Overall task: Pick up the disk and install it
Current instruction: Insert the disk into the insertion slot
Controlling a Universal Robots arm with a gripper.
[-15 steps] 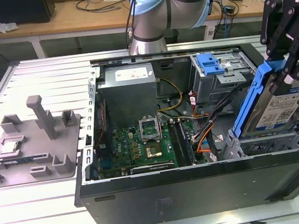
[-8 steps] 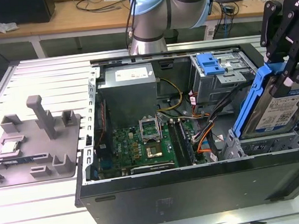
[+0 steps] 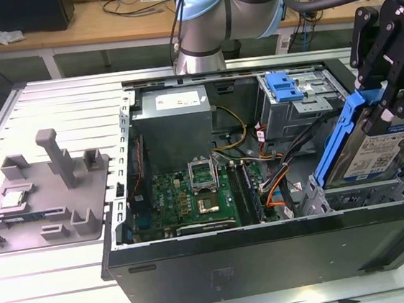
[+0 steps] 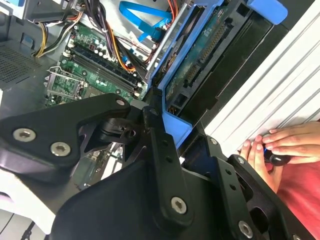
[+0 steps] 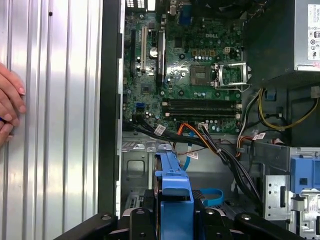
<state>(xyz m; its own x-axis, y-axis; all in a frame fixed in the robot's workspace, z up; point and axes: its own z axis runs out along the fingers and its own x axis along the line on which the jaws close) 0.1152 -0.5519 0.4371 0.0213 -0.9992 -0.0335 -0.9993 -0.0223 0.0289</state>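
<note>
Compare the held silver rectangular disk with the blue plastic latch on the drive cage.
The silver disk in its blue bracket hangs tilted in the end effector over the case; the blue plastic latch lies flat on the drive cage. The disk carries a white label; the latch is plain blue. Both have blue plastic.

drive bay (image 3: 358,196) under disk (image 3: 379,151): open-topped | cables (image 3: 280,176) beside | hand (image 5: 10,107) outside case (image 5: 111,100)

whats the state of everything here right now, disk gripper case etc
computer case, lying on its side, side panel off
disk, lifted and tilted, not yet seated in the computer case
gripper, fingers shut on the disk
processor socket, cover flipped open
hand, resting on the table beside the computer case
</note>
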